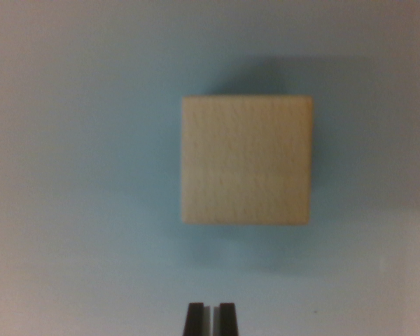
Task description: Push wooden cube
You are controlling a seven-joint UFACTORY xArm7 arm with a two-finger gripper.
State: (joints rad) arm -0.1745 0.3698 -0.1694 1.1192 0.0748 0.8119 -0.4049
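A wooden cube (247, 160) sits alone on a pale blue-grey counter (70, 175), seen from directly above in the wrist view. The block shows one light, cream-coloured square face with soft, slightly rounded corners and a faint grain, and it lies a little toward 2 o'clock from the middle of the frame. Its edges run square to the edges of the picture. A dark, blurred shadow spreads from the cube toward 12 o'clock and 1 o'clock, and a fainter one falls below it toward 6 o'clock.

The fingers (211, 319) enter the frame at 6 o'clock, at the very bottom edge, where only their dark tips are visible. The two tips (194, 319) stand side by side, nearly pressed together, with just a thin pale sliver showing between them. They pinch nothing and touch nothing. A stretch of bare counter separates the tips from the cube's nearest edge, so the two are apart, the cube lying toward 12 o'clock from the tips and slightly toward the wrist view's right.

No container appears in the picture; the cube rests directly on the counter surface. The counter looks smooth and evenly coloured, brighter toward the bottom of the frame and dimmer toward the top corners. The whole view is soft in focus, and finer detail on the cube's face cannot be made out.
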